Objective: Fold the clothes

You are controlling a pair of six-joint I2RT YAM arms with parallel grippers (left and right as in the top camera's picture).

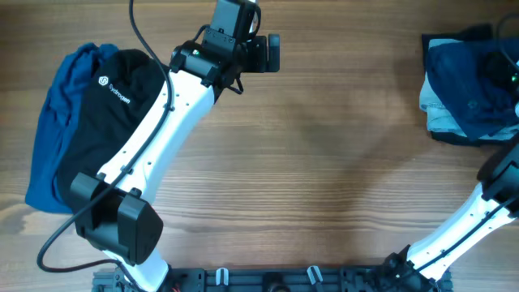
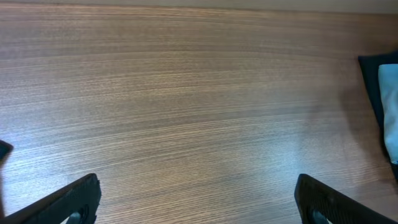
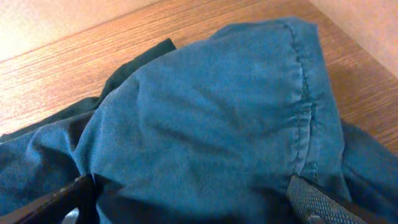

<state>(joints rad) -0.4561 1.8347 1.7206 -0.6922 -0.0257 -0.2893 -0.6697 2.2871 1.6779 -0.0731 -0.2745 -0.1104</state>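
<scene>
Royal-blue fabric lay bunched at the table's left edge, with a black top bearing a small white logo draped over it. The left gripper hung above the bare wooden table, jaws wide apart and empty. At the far right, the dark navy shorts sat heaped on pale denim. The right gripper hovered low over them, jaws spread, clamping nothing.

The overhead camera is looking straight down on the whole table. The left wrist camera is hovering high, facing across bare wood toward the clothes pile at the table's right end. The right wrist camera is sitting close above that same pile.
</scene>
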